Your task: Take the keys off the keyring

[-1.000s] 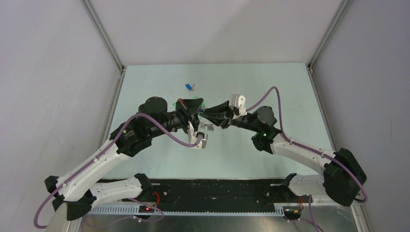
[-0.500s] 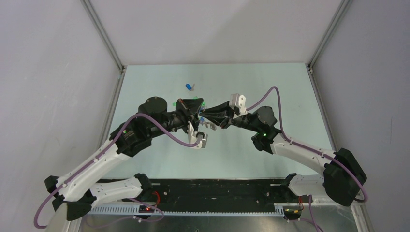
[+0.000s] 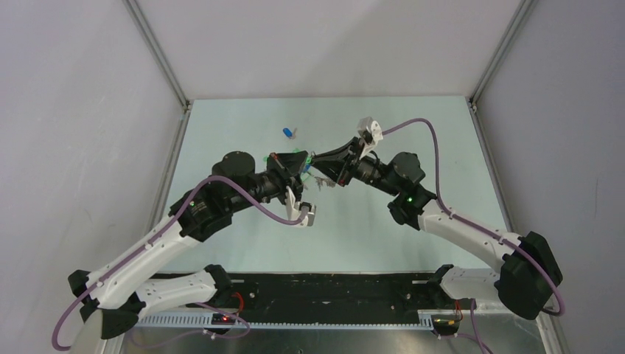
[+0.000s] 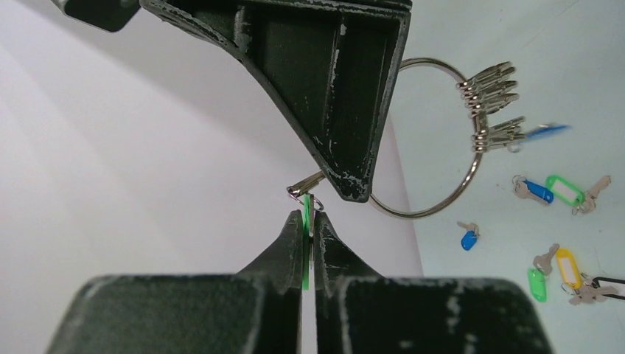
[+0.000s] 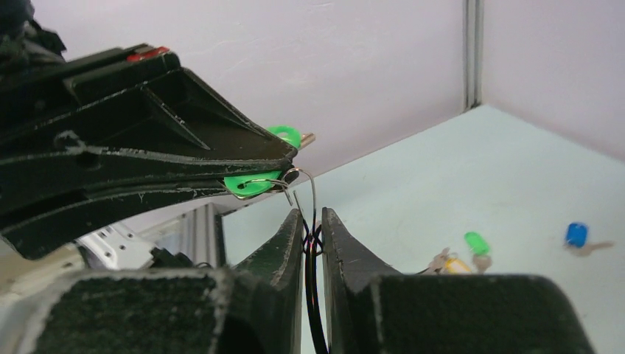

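Item: thin round silver split keyring (image 4: pixel 413 216), held aloft, was pinched in the closed right gripper (image 5: pixel 313 221) to steady it. Green-capped silver key (image 5: pixel 254 184) sat clamped in the left gripper (image 4: pixel 308 221), apparently for sliding off. Plain silver snap clips hung bunched at the ring's two o'clock.

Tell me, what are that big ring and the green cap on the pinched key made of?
The keyring looks like polished steel wire: thin, silvery, with bright glints. The green cap looks like plastic: flat, evenly saturated colour, faint sheen. Neither is certain by sight alone.
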`<control>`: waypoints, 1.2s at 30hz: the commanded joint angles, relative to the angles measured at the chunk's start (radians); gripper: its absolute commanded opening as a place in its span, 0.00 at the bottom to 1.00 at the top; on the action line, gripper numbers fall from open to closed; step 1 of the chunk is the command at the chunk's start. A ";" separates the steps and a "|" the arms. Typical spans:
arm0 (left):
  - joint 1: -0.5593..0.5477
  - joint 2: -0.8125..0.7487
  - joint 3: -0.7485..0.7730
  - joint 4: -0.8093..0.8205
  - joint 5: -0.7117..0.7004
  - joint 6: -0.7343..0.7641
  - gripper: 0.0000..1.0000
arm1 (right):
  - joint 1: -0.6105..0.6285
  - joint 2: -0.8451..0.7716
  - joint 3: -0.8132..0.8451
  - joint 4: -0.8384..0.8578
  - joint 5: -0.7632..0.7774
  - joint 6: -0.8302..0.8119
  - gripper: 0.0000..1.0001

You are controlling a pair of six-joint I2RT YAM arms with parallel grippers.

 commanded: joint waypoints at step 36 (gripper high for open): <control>-0.096 0.028 -0.192 0.022 0.260 -0.322 0.00 | -0.116 -0.100 0.090 -0.303 0.366 0.193 0.00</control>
